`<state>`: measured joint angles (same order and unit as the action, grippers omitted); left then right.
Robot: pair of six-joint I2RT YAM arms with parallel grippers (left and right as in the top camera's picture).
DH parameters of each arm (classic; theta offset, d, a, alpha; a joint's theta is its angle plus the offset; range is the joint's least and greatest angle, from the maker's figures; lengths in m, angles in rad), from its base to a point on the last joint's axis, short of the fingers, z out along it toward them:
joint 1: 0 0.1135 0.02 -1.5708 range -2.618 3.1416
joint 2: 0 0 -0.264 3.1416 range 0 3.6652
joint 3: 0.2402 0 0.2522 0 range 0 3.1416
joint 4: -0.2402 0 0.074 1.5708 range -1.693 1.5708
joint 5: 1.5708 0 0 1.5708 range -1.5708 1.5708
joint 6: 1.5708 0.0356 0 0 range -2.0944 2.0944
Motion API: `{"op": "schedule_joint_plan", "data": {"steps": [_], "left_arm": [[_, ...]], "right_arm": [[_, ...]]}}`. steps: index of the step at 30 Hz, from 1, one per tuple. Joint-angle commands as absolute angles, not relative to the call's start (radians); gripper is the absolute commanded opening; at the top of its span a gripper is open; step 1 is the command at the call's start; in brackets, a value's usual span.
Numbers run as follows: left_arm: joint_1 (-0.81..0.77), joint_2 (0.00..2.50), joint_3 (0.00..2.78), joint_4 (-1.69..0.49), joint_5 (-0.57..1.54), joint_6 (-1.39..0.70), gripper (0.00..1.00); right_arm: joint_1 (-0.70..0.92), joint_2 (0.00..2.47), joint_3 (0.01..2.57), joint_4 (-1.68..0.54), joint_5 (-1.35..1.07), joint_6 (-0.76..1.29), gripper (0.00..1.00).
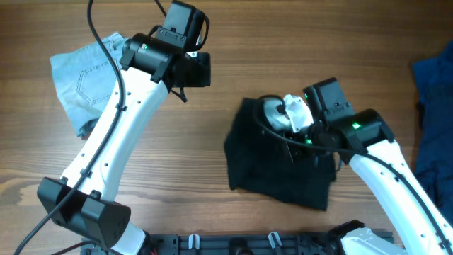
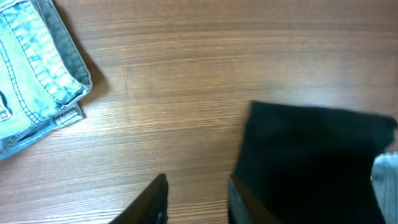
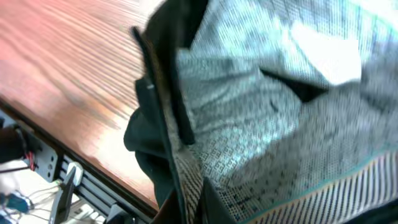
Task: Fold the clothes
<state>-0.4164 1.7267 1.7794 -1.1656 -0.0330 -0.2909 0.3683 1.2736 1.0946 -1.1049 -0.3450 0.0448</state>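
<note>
Overhead: the left fingers (image 1: 181,91) hang spread over the bare desk (image 1: 318,35), apart from the black shorts (image 1: 269,170). The right fingers (image 1: 289,122) are pressed together, pinching the shorts' pale pocket lining (image 1: 294,110)

Left wrist: wood shows between the fingers. The shorts' edge is just beside one of them, and a denim garment (image 2: 37,74) lies well ahead

Right wrist: lining and black hem bunch against the fingers

The pinch may hold the lining alone, so pulling could turn the pocket out. No container is visible

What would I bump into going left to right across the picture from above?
Jeans → black shorts → blue cloth. The arms reach over these, so I skipped them.
</note>
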Motion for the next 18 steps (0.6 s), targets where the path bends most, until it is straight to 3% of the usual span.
{"op": "schedule_joint_plan", "data": {"steps": [1, 5, 7, 10, 11, 13, 14, 15, 18], "left_arm": [[-0.406, 1.698, 1.781, -1.164, -0.046, -0.293, 0.33], [-0.41, 1.698, 1.781, -1.168, 0.01, -0.292, 0.39], [-0.41, 1.698, 1.781, -1.168, 0.068, -0.292, 0.43], [-0.411, 1.705, 1.779, -1.175, 0.127, -0.292, 0.49], [-0.413, 1.712, 1.776, -1.179, 0.15, -0.292, 0.53], [-0.42, 1.721, 1.766, -1.184, 0.157, -0.292, 0.62], [-0.427, 1.726, 1.76, -1.184, 0.161, -0.292, 0.62], [-0.435, 1.731, 1.758, -1.184, 0.174, -0.292, 0.62], [-0.468, 1.757, 1.757, -1.182, 0.242, -0.292, 0.4]], "right_arm": [[0.366, 1.299, 1.04, -1.113, -0.237, 0.224, 0.05], [0.365, 1.303, 0.986, -1.197, 0.058, 0.59, 0.05], [0.361, 1.303, 0.974, -1.204, 0.144, 0.699, 0.22], [0.32, 1.303, 0.974, -1.158, 0.116, 0.709, 0.34], [0.299, 1.303, 0.974, -1.144, 0.101, 0.707, 0.43], [0.262, 1.303, 0.974, -1.124, 0.061, 0.674, 0.5], [0.239, 1.303, 0.974, -1.113, 0.025, 0.637, 0.62], [0.219, 1.303, 0.974, -1.11, -0.001, 0.636, 0.73], [0.118, 1.303, 0.974, -1.079, -0.12, 0.629, 0.7]]}}
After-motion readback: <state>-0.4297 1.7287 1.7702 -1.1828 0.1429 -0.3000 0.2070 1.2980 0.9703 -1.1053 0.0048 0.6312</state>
